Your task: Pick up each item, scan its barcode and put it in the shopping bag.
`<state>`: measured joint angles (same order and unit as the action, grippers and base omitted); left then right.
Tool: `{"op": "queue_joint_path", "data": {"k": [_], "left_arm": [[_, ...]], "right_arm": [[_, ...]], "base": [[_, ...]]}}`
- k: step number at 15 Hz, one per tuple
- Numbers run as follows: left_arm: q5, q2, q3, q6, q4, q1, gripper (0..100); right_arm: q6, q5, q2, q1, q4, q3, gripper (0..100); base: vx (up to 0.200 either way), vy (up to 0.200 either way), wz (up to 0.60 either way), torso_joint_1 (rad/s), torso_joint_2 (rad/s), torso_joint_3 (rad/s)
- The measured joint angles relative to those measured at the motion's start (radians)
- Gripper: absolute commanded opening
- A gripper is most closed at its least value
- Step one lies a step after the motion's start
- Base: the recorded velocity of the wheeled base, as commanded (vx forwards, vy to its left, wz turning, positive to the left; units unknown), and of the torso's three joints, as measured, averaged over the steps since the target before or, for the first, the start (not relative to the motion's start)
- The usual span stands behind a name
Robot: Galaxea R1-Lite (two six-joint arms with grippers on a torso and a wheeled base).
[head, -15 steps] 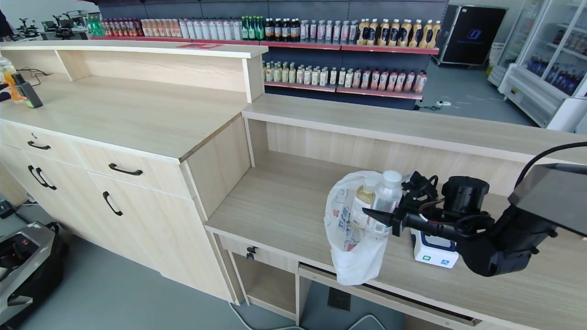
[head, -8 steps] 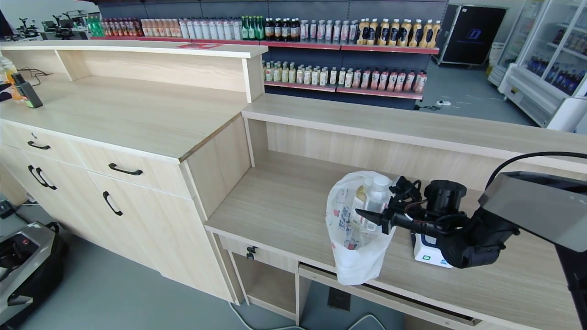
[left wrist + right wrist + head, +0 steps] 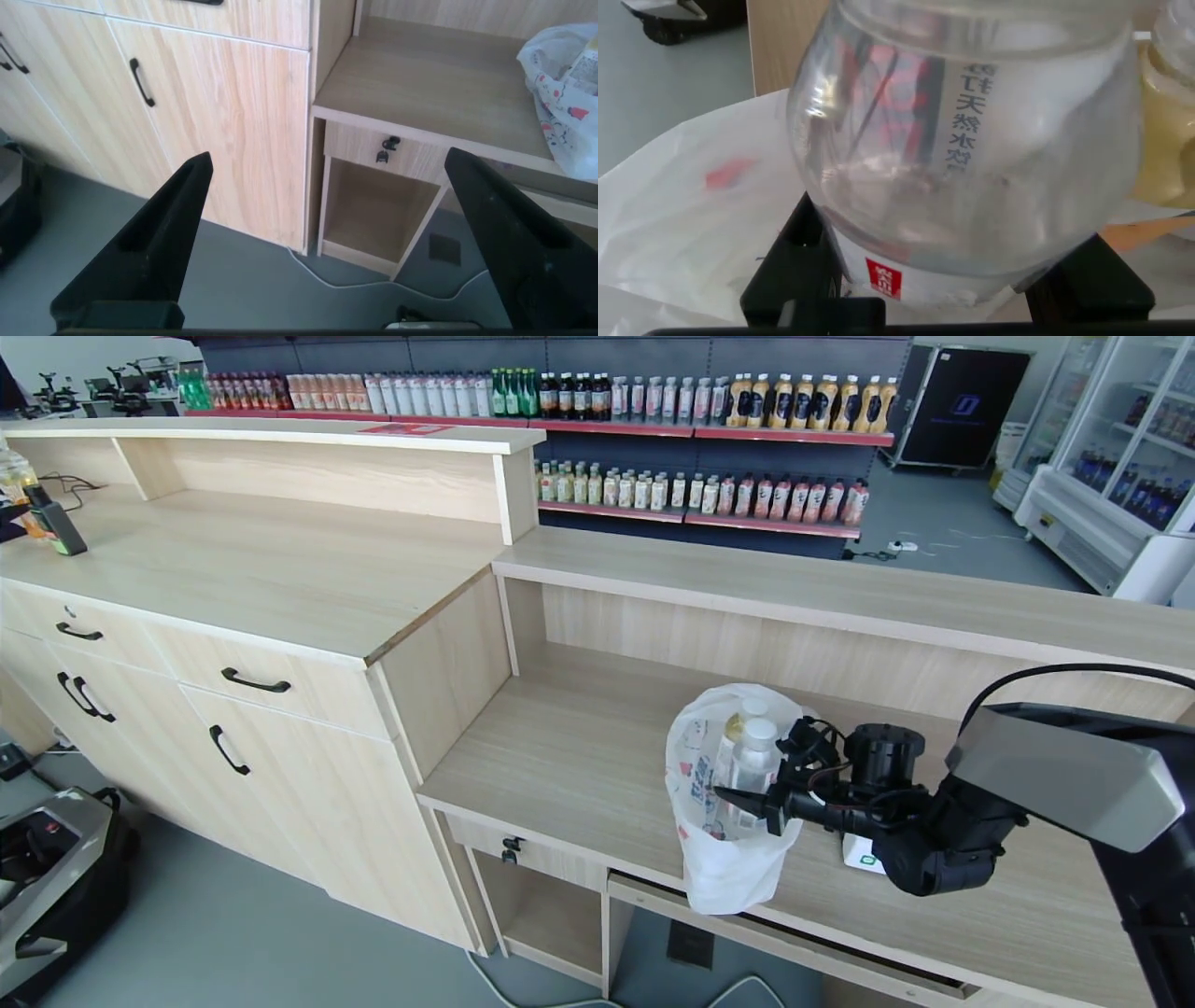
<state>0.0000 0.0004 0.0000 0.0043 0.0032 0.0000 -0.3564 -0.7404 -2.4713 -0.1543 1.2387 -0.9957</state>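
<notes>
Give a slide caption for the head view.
Right gripper holds a clear plastic bottle partly inside the white plastic shopping bag on a wooden counter.

1. My head camera looks forward and down over the light wooden counter (image 3: 579, 747).
2. Left wrist faces its front from well off.
3. Right wrist sits tight against a clear plastic bottle (image 3: 971, 140).
4. All share the white plastic shopping bag (image 3: 695, 859).
</notes>
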Motion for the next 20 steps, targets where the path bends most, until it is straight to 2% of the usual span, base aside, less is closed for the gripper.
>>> {"op": "queue_joint_path", "data": {"k": [9,10,15,20], "left_arm": [[0.0,0.0,0.0,0.0,0.0,0.0,100],[0.0,0.0,0.0,0.0,0.0,0.0,100],[0.0,0.0,0.0,0.0,0.0,0.0,100],[0.0,0.0,0.0,0.0,0.0,0.0,100]], "right_arm": [[-0.03,0.0,-0.042,0.001,-0.005,0.005,0],[-0.035,-0.001,-0.043,0.001,-0.005,0.005,100],[-0.066,0.0,-0.032,0.001,-0.027,0.013,100],[-0.059,0.0,0.134,0.011,-0.172,0.062,100]], "base": [[0.0,0.0,0.0,0.0,0.0,0.0],[0.0,0.0,0.0,0.0,0.0,0.0],[0.0,0.0,0.0,0.0,0.0,0.0],[0.0,0.0,0.0,0.0,0.0,0.0]]}}
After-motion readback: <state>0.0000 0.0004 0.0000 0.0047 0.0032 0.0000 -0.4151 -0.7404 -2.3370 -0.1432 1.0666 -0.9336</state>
